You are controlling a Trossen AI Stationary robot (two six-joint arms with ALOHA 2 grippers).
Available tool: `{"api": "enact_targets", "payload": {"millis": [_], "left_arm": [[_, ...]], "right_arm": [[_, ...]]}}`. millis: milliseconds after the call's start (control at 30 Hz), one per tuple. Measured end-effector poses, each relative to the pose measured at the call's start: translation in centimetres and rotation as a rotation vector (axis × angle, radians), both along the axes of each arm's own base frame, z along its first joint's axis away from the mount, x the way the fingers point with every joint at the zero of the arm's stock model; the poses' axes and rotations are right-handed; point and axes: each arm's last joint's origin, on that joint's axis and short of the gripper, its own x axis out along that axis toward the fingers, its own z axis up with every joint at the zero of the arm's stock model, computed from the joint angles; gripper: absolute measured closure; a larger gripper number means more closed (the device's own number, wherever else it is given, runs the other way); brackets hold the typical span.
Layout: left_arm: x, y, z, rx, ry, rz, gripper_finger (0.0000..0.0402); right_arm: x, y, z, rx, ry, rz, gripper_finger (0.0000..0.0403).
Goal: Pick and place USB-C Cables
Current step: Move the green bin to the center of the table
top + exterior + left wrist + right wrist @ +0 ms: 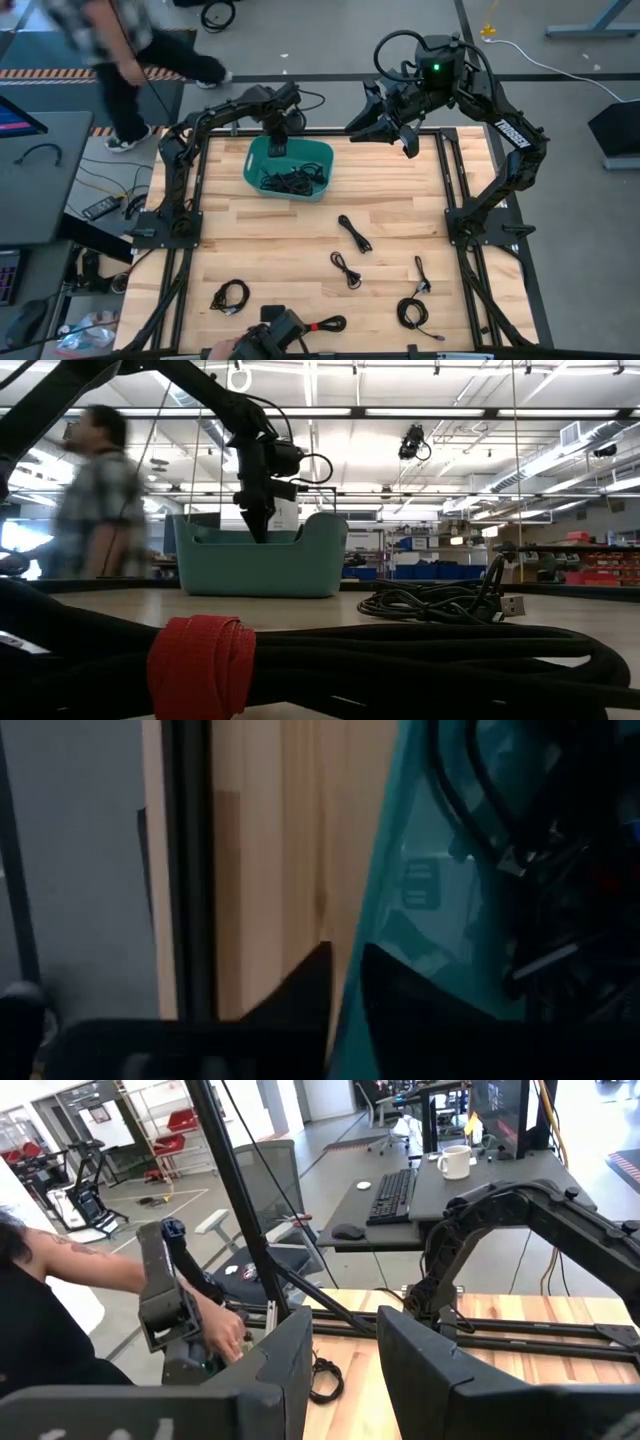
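Observation:
A teal bin (258,160) stands at the table's far left with several black USB-C cables (292,181) heaped in it; it also shows in the low view (262,565). My left gripper (277,147) hangs over the bin's far rim, pointing down (256,525). It is empty, with a narrow gap between its fingers (345,990). Loose cables lie on the wood (353,233), (345,268), (230,296), (420,272), (410,313). One with a red tie lies at the near edge (325,325) (200,665). My right gripper (400,135) is raised at the far edge, open and empty (345,1360).
A person walks beyond the table's far left corner (130,50) (100,500). Another person's hand holds a dark device at the near edge (275,335) (165,1300). Black frame rails run along the table's sides (450,180). Bare wood lies between the bin and the loose cables (280,240).

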Motion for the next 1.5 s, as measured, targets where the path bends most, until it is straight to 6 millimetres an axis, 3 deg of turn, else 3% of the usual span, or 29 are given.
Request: {"api": "enact_targets", "payload": {"millis": [67, 433, 1100, 1500], "left_arm": [[0.1, -0.2, 0.0, -0.013, 0.000, 0.019, 0.0387], [0.9, -1.6, 0.0, -0.073, -0.005, 0.106, 0.0397], [5.2, -9.7, 0.0, -0.125, 0.056, -0.064, 0.0398], [6.4, -11.9, 0.0, -0.157, 0.022, -0.056, 0.0398]], "right_arm": [[0.0, 0.0, 0.0, 0.000, 0.000, 0.000, 0.0282], [0.0, 0.0, 0.0, 0.008, 0.004, -0.001, 0.0282], [0.0, 0.0, 0.0, 0.026, 0.010, 0.007, 0.0282], [-0.1, 0.1, 0.0, 0.032, 0.008, 0.035, 0.0282]]}}
